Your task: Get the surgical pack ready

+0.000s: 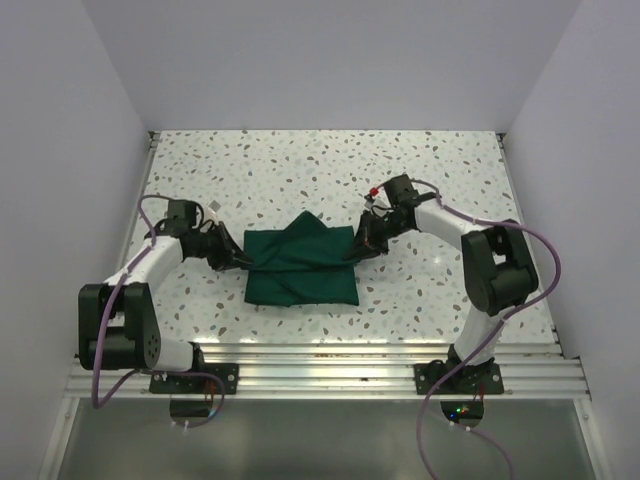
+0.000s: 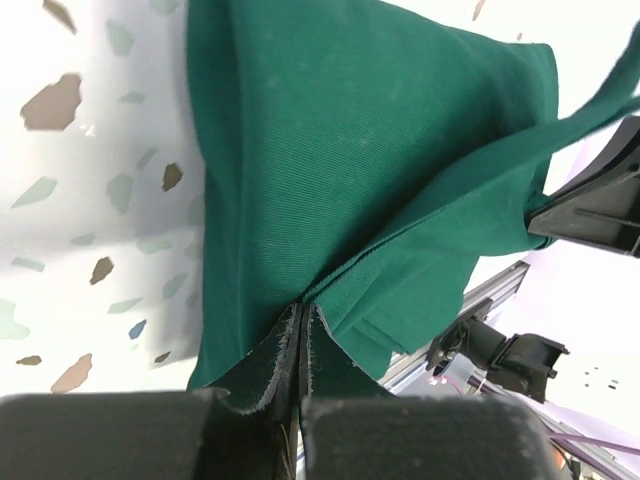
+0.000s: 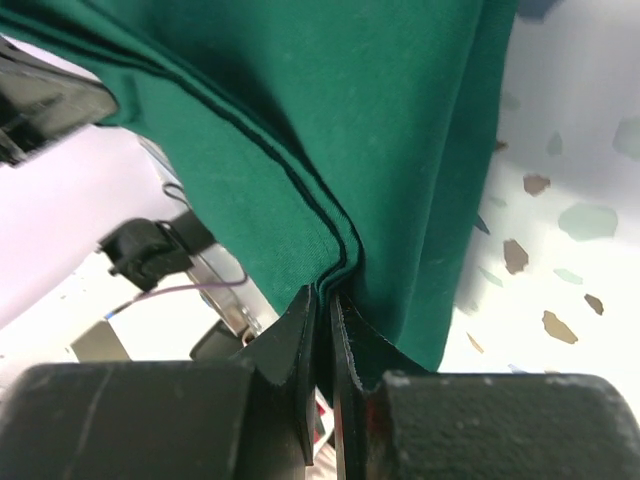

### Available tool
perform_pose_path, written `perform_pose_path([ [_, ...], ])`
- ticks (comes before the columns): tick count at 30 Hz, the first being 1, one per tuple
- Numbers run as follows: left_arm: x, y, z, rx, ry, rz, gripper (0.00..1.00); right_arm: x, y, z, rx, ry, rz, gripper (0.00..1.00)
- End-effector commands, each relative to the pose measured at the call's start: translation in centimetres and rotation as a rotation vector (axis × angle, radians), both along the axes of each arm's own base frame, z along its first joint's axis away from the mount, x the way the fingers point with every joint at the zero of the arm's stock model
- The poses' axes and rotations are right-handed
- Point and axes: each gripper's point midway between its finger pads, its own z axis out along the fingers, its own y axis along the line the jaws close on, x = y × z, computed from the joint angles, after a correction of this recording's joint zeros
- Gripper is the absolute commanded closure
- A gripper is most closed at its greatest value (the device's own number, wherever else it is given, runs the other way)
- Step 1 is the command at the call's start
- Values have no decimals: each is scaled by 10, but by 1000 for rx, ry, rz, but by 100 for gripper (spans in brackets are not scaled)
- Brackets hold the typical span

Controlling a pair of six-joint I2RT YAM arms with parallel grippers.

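1. The green cloth (image 1: 300,268) lies near the middle of the tabletop (image 1: 420,180), between the two arms. It is folded into a compact, roughly rectangular bundle with a small peak on its far edge.
2. Several layers overlap on top, and fold lines cross the upper face. Only fabric shows; whatever it may wrap is hidden.
3. The left tool (image 1: 238,259) sits at the bundle's left edge. Its wrist view shows the fingers pressed together with a hemmed edge of cloth pinched between them, so it is closed and gripping the fabric.
4. The right tool (image 1: 358,247) sits at the bundle's right edge, likewise nipped tight on cloth. Its wrist view shows two or more stitched layers running into the narrow gap between the fingers.
5. In both wrist views the cloth rises from the speckled surface toward the fingers. The gripped edge therefore looks lifted a little, while the cloth beneath rests on the tabletop.
6. The task looks late in its course. The wrapping seems mostly done, since the cloth is already gathered into a bundle rather than spread flat.
7. What seems left is to lay down the one flap held at its two corners, let go, and leave a tidy closed package. Whether another fold is needed after that cannot be told from here.
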Motion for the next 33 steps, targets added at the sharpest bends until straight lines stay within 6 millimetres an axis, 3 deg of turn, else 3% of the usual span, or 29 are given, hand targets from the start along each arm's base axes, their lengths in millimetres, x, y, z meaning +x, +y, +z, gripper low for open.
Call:
perform_pose_path([
  [1, -14, 6, -11, 45, 38, 3, 100, -19, -7, -20, -43, 39, 42, 95],
  [5, -24, 6, -19, 51, 68, -3, 100, -30, -13, -34, -72, 67, 62, 91],
  [8, -27, 7, -18, 57, 60, -2, 87, -32, -15, -33, -82, 67, 78, 83],
  [10, -26, 7, -11, 62, 36, 0, 75, -30, -17, -25, -99, 40, 94, 70],
  [15, -21, 10, 2, 81, -11, 8, 48, -4, -26, 13, -170, -172, 89, 50],
  [18, -15, 13, 10, 99, -41, 9, 43, 20, -28, 36, -197, -305, 61, 32],
  [20, -9, 16, 17, 120, -69, 15, 42, 35, -22, 46, -183, -358, 56, 23],
  [24, 0, 22, 29, 158, -112, 31, 41, 73, 10, 58, -98, -439, 103, 20],
  [30, 1, 28, 30, 198, -130, 43, 41, 112, 53, 46, -6, -536, 218, 19],
  [31, 0, 28, 30, 194, -132, 41, 41, 116, 59, 31, -3, -513, 231, 19],
  [33, -4, 27, 29, 194, -128, 34, 42, 126, 70, 29, 37, -524, 246, 19],
])
